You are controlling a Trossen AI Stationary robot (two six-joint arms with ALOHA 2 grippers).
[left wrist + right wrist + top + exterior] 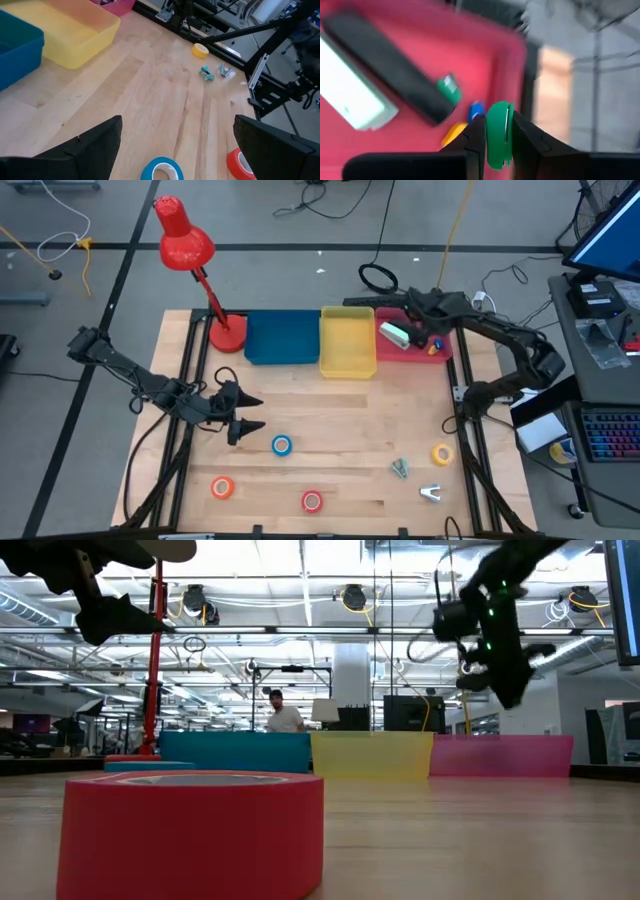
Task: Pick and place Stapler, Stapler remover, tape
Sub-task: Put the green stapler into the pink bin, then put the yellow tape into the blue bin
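Tape: blue roll sits mid-table, just ahead of the left gripper; orange roll and red roll near the front edge, yellow roll off to the right side. All four are loose on the wooden table, none binned.

Stapler already lies in the pink bin, next to a white block.

Right gripper hangs over that bin, fingers clamped on a small green piece, likely positioned there to drop it in. What the piece is I can't tell; view is blurred.

Left gripper's fingers are wide apart, nothing between them, lined up on the blue roll; looks like the next pick. Blue bin and yellow bin hold nothing visible.
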